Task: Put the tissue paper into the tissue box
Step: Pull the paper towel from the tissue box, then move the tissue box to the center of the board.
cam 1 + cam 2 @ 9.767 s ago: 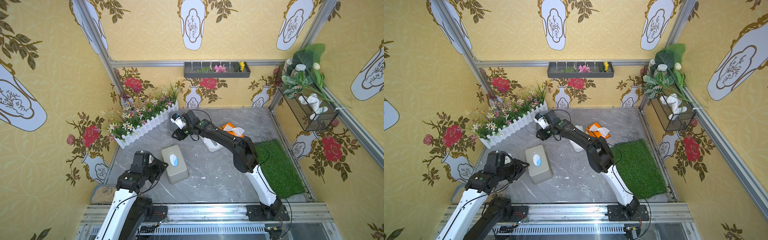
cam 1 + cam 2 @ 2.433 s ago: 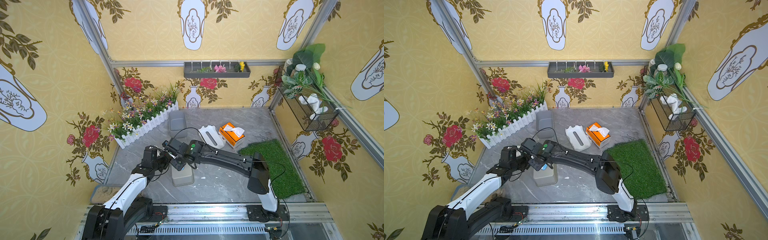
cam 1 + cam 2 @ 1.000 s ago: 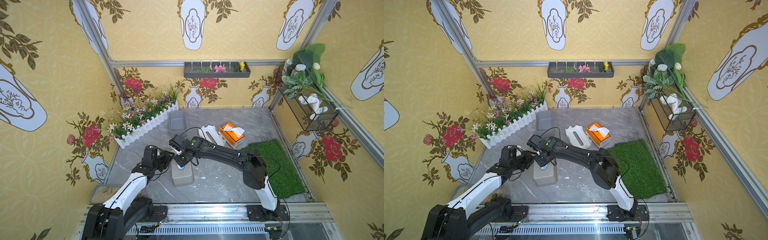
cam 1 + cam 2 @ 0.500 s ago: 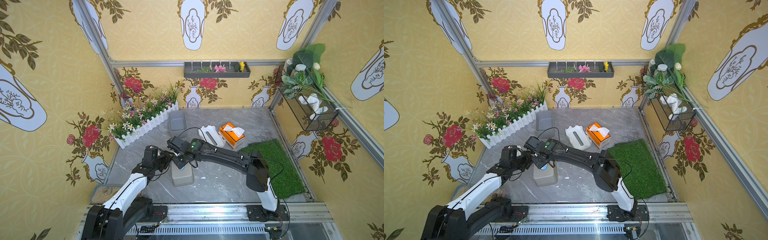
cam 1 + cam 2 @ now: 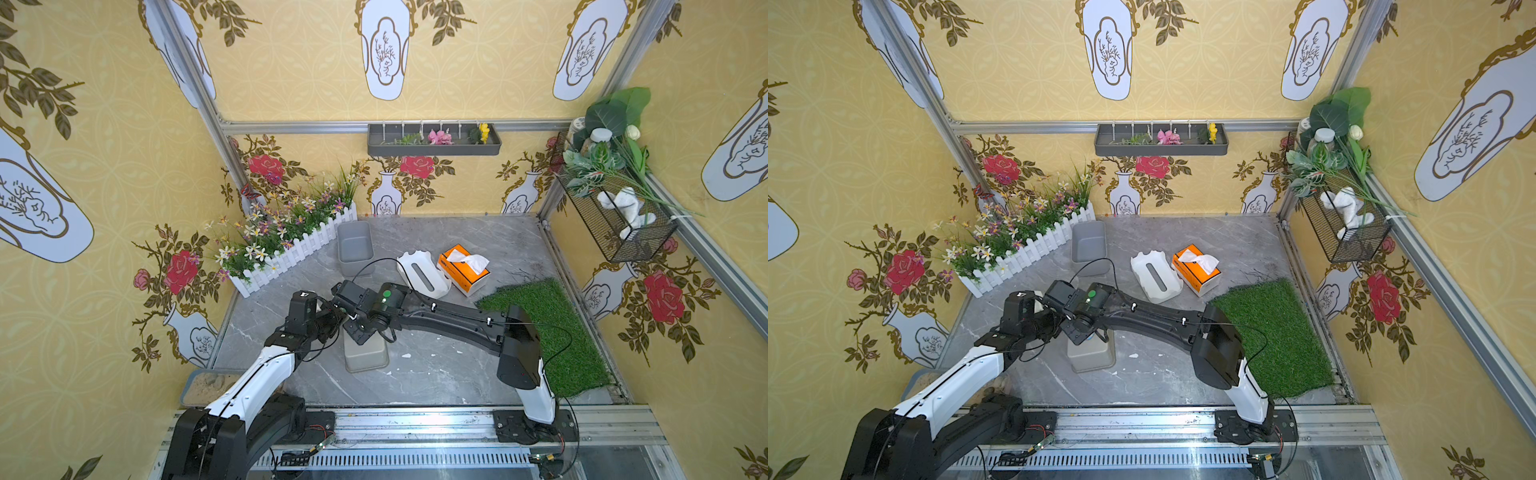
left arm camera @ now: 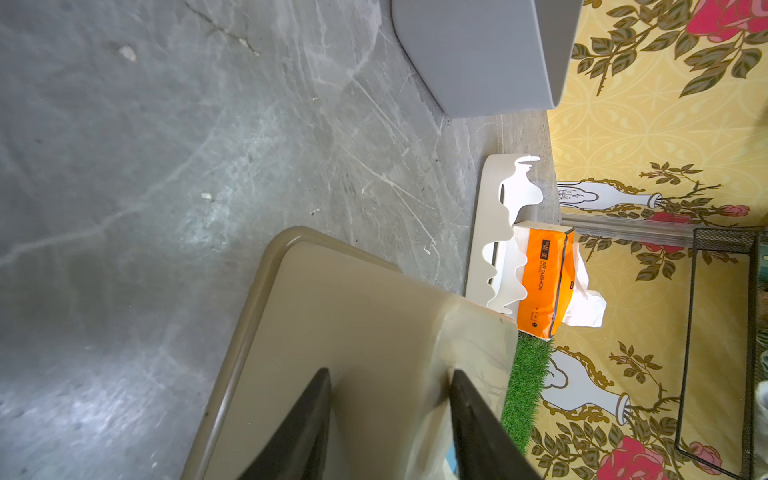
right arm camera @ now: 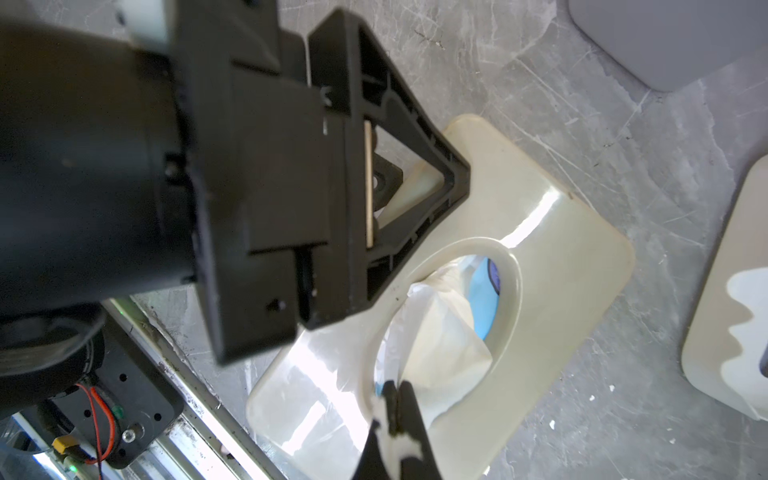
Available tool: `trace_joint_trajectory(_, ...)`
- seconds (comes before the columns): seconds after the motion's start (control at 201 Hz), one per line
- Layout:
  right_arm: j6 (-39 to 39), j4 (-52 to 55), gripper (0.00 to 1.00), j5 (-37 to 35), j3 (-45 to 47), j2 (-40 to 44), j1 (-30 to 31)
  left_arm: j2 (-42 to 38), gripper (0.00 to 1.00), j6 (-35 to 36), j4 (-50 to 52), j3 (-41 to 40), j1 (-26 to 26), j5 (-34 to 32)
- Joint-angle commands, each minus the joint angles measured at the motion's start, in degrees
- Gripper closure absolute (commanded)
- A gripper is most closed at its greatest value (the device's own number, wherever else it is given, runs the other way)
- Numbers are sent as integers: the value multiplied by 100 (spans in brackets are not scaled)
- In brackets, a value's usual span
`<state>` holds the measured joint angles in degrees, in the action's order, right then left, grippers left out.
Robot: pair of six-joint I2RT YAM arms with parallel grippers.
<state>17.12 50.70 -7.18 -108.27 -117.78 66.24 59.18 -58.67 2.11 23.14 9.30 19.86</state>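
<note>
Where lettering shows, orange pack (image 6: 540, 282) reads "AIR CUSHION".

tissue box (image 5: 368, 357): set at front, left of grass mat (image 5: 582, 365)
tissue paper (image 7: 440, 345): lodged in tissue box opening
bin (image 5: 354, 245): placed behind, beside flower fence (image 5: 291, 253)
holder (image 5: 422, 276): laid just left of tissue pack (image 5: 465, 272)

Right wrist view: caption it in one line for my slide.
Right pincer pinches tissue paper at the tissue box opening; left pincer holds the box's end.
</note>
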Motion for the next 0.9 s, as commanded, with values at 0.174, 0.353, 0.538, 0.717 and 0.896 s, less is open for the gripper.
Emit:
trace_joint_trajectory(0.174,126,204,100,-403,-118,151,16,99,52,23,687,-47,19,-151)
trace_joint_trajectory(0.353,98,191,68,-315,-69,116,4,111,52,32,690,-15,19,-159)
trace_joint_trajectory(0.538,-4,-192,42,-285,125,342,-36,95,52,64,695,57,20,-172)
trace_joint_trajectory(0.717,-80,-564,39,-365,341,763,-203,38,52,157,858,241,19,-237)
trace_joint_trajectory(0.896,500,-1369,38,50,1753,1735,-1236,-342,50,505,1677,848,19,-558)
